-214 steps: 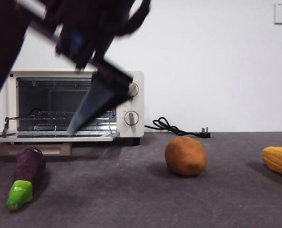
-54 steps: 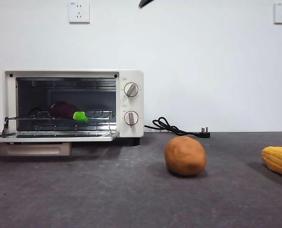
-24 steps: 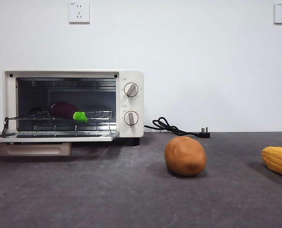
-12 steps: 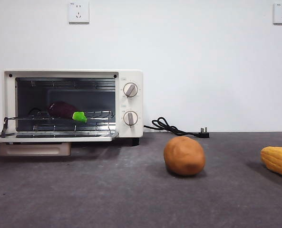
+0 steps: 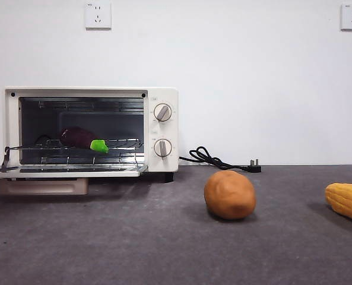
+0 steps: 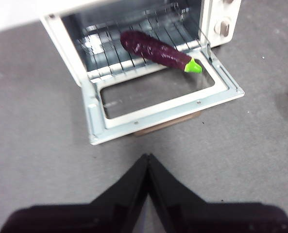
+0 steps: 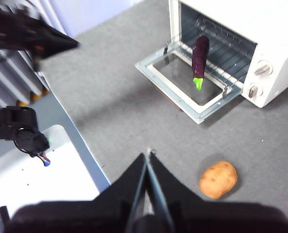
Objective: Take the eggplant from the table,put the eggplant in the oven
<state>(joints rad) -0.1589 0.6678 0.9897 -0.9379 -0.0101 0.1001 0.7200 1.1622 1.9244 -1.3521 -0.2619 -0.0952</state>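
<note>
Grey felt-like table (image 5: 164, 249) under white wall, eggplant (image 5: 81, 138) in oven (image 5: 164, 95); both fingers pressed together, empty.

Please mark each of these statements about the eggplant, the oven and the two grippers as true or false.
1. The eggplant lies on the wire rack inside the oven. True.
2. The oven door is closed. False: it is folded down open.
3. The left gripper holds the eggplant. False: its fingers are shut on nothing, away from the oven.
4. The potato sits on the table. True.
5. The right gripper is inside the oven. False: it is well clear of it.
</note>
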